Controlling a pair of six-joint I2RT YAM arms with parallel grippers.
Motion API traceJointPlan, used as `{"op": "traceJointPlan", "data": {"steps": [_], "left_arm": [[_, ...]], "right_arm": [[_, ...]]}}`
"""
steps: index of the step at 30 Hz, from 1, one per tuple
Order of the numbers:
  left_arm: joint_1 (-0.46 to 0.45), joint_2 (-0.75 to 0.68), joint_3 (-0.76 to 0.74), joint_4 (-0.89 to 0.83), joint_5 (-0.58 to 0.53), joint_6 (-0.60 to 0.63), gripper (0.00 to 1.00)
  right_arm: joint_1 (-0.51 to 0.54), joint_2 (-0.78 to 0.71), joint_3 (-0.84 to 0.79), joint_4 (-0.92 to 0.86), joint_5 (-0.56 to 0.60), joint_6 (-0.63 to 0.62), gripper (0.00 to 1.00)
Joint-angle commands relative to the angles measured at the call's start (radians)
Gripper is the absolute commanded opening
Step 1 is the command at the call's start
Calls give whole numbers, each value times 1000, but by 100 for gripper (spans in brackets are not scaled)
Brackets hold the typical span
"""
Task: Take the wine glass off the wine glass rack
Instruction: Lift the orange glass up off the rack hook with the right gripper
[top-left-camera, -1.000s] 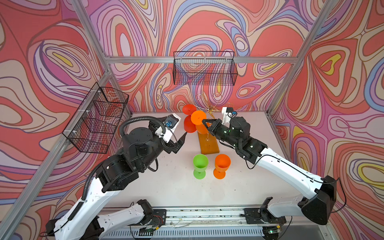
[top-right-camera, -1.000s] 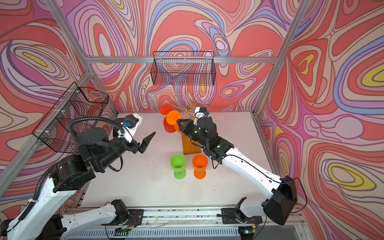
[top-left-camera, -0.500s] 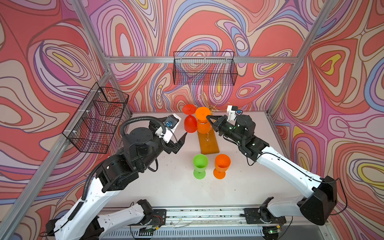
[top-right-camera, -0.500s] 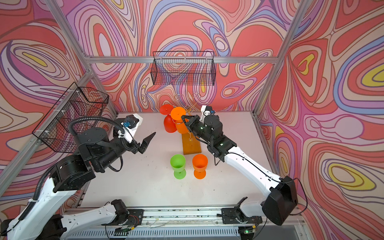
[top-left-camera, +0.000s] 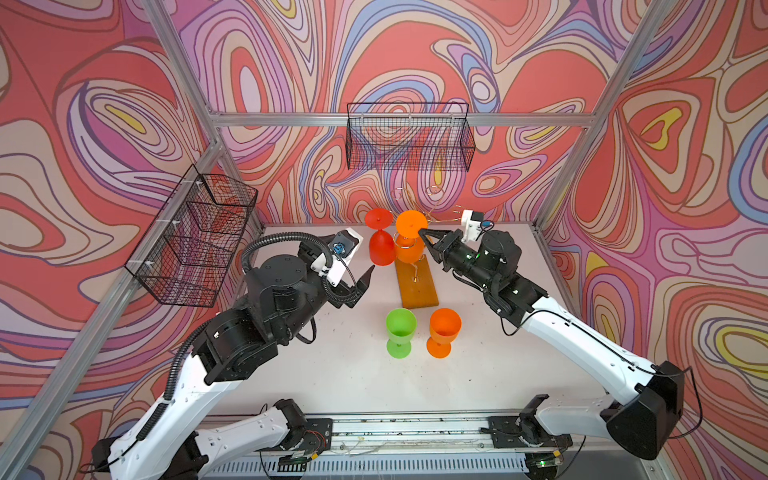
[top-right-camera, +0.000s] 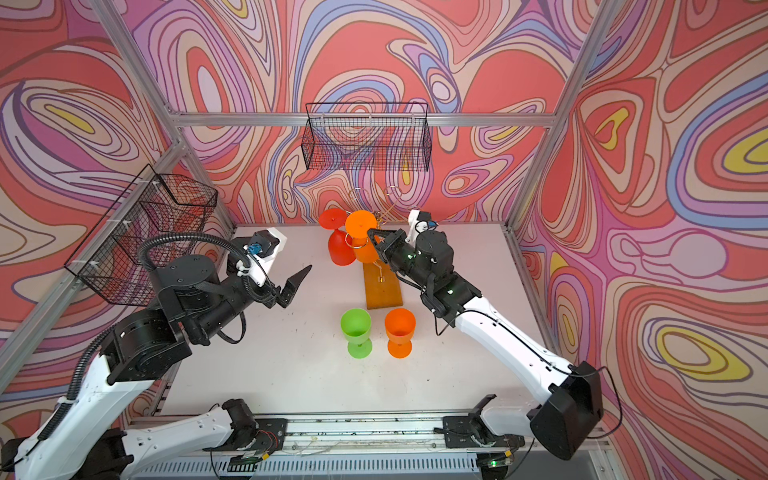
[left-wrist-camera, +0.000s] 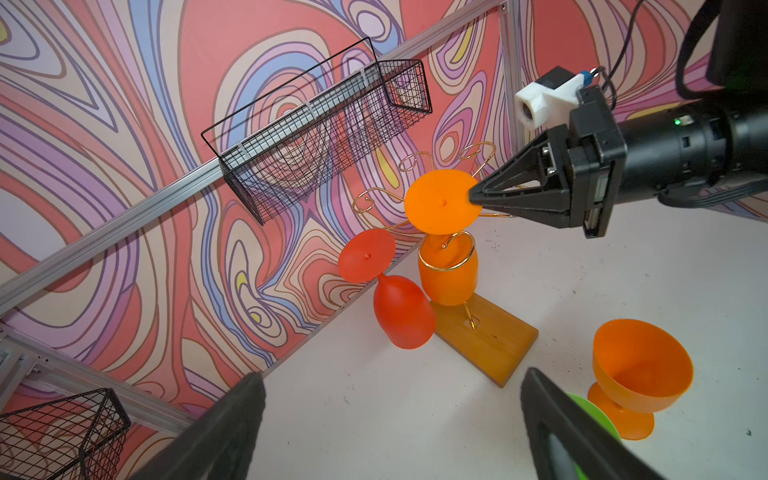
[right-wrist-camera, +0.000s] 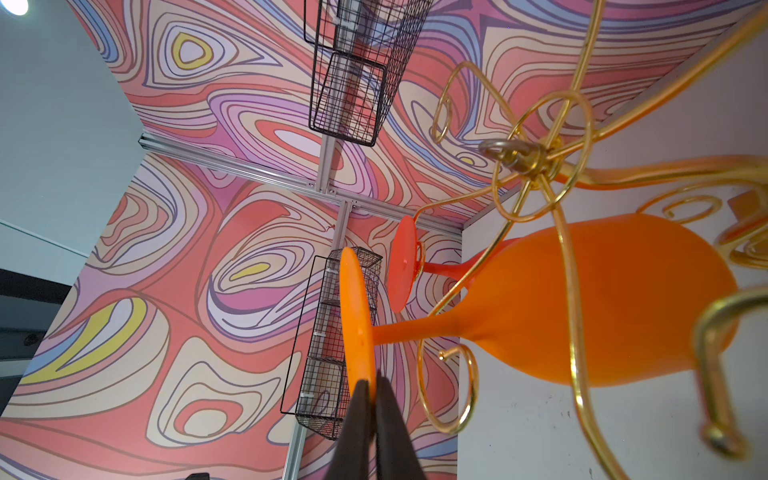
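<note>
While the left arm (top-left-camera: 266, 299) has stayed put, the right arm (top-left-camera: 582, 336) has carried the orange wine glass (top-left-camera: 409, 224) slightly up and rightward.
White matte desk (top-left-camera: 332, 374); rack (top-left-camera: 417, 291) of thin curled gold wire on a rectangular wooden base; smooth opaque glass upside down among the wire arms, its flat round foot pinched at the rim by the clenched right tool (top-left-camera: 420, 231); left tool (left-wrist-camera: 390, 376) released, black tapered fingers (left-wrist-camera: 232, 415) spread.
</note>
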Motion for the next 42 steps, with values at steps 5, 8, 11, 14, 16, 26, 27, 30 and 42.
{"op": "traceJointPlan", "data": {"steps": [5, 8, 11, 14, 16, 26, 27, 30, 42], "left_arm": [[8, 11, 13, -13, 12, 9, 95], [8, 16, 11, -9, 18, 9, 95], [10, 21, 10, -4, 22, 9, 95], [10, 21, 6, 0, 23, 9, 95], [10, 20, 4, 3, 25, 7, 95], [14, 22, 4, 3, 31, 8, 95], [15, 24, 4, 3, 31, 8, 95], [16, 27, 7, 7, 32, 10, 95], [18, 53, 16, 20, 49, 10, 95]], "right_arm": [[-9, -64, -6, -31, 36, -22, 0], [-10, -75, -8, -30, 24, -8, 0], [-10, -86, -5, -37, 20, -5, 0], [-12, -90, -4, -51, 17, -3, 0], [-12, -87, -12, -47, 12, 8, 0], [-12, -109, -22, -102, 11, 23, 0], [-12, -113, -22, -109, 10, 23, 0], [-11, -127, -29, -119, 12, 24, 0], [-12, -162, -12, -212, -47, 36, 0]]}}
